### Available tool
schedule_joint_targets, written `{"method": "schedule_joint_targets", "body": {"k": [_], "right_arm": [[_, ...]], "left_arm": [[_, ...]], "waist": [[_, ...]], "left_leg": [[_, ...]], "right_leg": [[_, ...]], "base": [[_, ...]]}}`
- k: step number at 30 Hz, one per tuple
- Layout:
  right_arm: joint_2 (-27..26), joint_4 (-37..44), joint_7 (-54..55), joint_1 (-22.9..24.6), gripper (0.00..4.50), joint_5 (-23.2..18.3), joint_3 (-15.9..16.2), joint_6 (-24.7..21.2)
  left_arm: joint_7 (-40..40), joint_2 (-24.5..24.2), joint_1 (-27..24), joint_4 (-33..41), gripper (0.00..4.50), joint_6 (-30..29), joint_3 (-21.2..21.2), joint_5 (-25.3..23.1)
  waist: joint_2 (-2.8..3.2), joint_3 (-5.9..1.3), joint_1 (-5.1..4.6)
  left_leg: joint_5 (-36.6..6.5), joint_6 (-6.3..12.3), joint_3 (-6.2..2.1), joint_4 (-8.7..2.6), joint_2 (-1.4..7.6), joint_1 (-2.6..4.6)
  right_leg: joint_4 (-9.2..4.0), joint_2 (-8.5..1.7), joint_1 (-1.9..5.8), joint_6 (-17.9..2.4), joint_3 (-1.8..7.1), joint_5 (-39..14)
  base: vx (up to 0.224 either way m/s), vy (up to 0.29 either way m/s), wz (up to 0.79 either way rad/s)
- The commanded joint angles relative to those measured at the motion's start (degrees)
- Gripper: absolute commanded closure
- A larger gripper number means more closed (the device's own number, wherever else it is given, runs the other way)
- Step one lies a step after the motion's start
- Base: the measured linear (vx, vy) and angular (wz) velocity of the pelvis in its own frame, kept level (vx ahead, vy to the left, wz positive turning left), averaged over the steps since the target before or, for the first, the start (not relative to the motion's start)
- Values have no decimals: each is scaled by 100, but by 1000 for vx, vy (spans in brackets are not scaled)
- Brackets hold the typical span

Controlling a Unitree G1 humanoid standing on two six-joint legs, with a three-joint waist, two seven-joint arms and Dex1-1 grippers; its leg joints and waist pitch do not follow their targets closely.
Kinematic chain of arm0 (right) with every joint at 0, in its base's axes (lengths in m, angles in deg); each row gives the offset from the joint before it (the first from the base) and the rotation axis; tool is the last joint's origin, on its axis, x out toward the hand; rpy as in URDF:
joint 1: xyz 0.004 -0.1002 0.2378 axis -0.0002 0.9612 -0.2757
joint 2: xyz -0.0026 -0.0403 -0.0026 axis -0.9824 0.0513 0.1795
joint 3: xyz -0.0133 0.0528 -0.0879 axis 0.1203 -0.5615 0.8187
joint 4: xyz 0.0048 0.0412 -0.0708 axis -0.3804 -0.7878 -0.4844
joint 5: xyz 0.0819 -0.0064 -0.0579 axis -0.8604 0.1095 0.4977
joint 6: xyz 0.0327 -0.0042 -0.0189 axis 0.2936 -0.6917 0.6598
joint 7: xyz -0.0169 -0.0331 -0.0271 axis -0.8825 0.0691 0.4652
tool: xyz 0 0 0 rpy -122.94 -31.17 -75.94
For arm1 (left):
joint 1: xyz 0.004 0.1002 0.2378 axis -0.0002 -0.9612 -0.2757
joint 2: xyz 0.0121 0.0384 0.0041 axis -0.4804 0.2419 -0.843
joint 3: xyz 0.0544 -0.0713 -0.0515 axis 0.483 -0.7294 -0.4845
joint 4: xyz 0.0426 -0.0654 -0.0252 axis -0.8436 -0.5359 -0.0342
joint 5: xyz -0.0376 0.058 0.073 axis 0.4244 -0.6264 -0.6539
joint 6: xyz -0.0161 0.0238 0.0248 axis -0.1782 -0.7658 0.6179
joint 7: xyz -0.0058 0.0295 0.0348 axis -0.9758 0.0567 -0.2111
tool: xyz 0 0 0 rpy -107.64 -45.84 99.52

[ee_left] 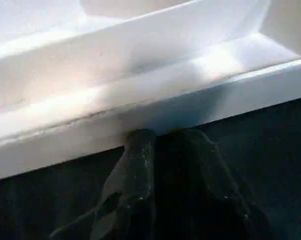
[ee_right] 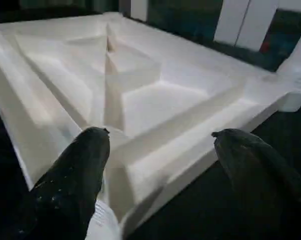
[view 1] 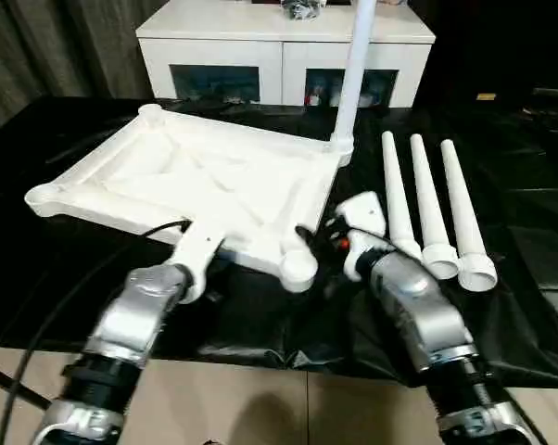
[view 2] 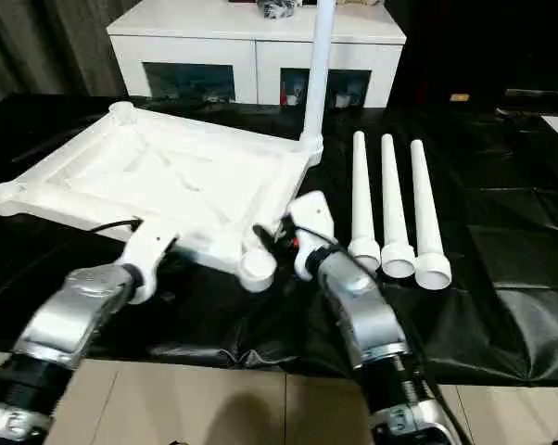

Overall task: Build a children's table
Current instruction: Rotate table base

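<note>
The white table top (view 1: 214,176) lies upside down on black sheeting, ribs facing up. One leg (view 1: 355,74) stands upright in its far right corner socket. Three more legs (view 1: 430,209) lie side by side to the right. My left gripper (ee_left: 170,137) is at the near rim, its fingers close together with their tips against the rim's lower edge. My right gripper (view 1: 318,239) is open beside the near right corner socket (view 1: 298,269), with nothing between its fingers (ee_right: 90,150).
A white cabinet (view 1: 284,56) with dark glass doors stands behind the work area. The black sheeting (view 1: 520,278) covers the surface, with tan floor (view 1: 260,408) at its near edge. A black cable (view 1: 38,343) runs along my left forearm.
</note>
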Motion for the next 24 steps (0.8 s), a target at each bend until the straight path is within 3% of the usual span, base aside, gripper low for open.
{"method": "schedule_joint_targets", "body": {"k": [1, 5, 8, 9, 12, 15, 16, 17, 18, 19, 20, 23, 24], "right_arm": [[62, 249, 105, -69, 78, -13, -134, -186], [103, 343, 282, -165, 78, 79, -176, -481], [232, 365, 438, -286, 78, 330, -99, -1196], [229, 291, 413, -359, 60, 177, -212, -1497], [296, -131, 659, -698, 39, 67, -529, -1870], [435, -380, 789, -977, 24, 131, -644, -1850], [451, -328, 750, -1009, 14, 124, -648, -1850], [497, -189, 747, -989, 5, 220, -589, -1739], [556, 8, 733, -937, 5, 344, -500, -1642], [641, 201, 667, -854, 5, 494, -345, -1480], [680, 419, 640, -738, 5, 560, -279, -1394], [593, 1050, 773, -382, 5, 490, -386, -1400], [412, 1325, 808, -148, 5, 217, -551, -1401]], "left_arm": [[126, 189, 189, -163, 344, 370, 137, -46], [334, 339, 297, -412, 344, 732, 176, -172], [260, 275, 339, -284, 344, 835, 149, -157], [138, 218, 339, -190, 340, 870, 105, -91], [-391, -28, 275, 200, 337, 1054, -43, 201], [-848, -137, 170, 587, 337, 1375, -282, 622], [-769, -70, 146, 671, 337, 1396, -443, 753], [-388, 66, 158, 697, 337, 1385, -705, 803], [108, 227, 152, 721, 337, 1426, -1005, 821], [371, 348, 70, 879, 337, 1491, -1255, 932], [509, 448, -64, 1120, 337, 1579, -1445, 1063], [1135, 693, -369, 1611, 337, 1678, -1829, 1095], [1322, 772, -528, 1766, 337, 1717, -1881, 1015]], "waist": [[109, -370, -29], [105, -380, -36], [117, -390, -50], [138, -389, -54], [110, -393, -69], [132, -391, -68], [82, -388, -79], [113, -395, -66], [98, -385, -75], [121, -391, -74], [94, -396, -67], [79, -392, -88], [79, -402, -97]], "left_leg": [[-1887, -174, -38, -449, 100, 151], [-1845, -162, -40, -437, 88, 135], [-1622, -139, -39, -416, 80, 119], [-1563, -126, -36, -410, 72, 124], [-1508, -108, -30, -403, 84, 122], [-1399, -162, -16, -387, 90, 136], [-1353, -144, -9, -381, 89, 128], [-1260, -107, 1, -368, 86, 141], [-1194, -79, 4, -363, 90, 123], [-1158, -70, 2, -349, 87, 125], [-1106, -28, -2, -346, 91, 111], [-1104, 94, 3, -346, 103, 97], [-1131, 155, 7, -343, 97, 108]], "right_leg": [[-400, -136, 227, -964, 123, -1134], [-400, -136, 247, -940, 120, -1122], [-370, -141, 274, -1022, 117, -946], [-360, -136, 280, -1061, 117, -919], [-350, -151, 276, -1147, 118, -914], [-317, -150, 265, -1261, 112, -802], [-314, -146, 275, -1262, 113, -744], [-295, -142, 275, -1272, 114, -628], [-276, -132, 296, -1265, 114, -504], [-273, -125, 302, -1252, 109, -437], [-285, -147, 328, -1215, 107, -404], [-300, -130, 320, -1150, 114, -469], [-306, -123, 309, -1129, 116, -548]], "base": [[0, 0, 0], [0, 0, 0], [0, 0, 0], [0, 0, 0], [0, 0, 0], [0, 0, 0], [0, 0, 0], [0, 0, 0], [0, 0, 0], [0, 0, 0], [0, 0, 0], [0, 0, 0], [0, 0, 0]]}}
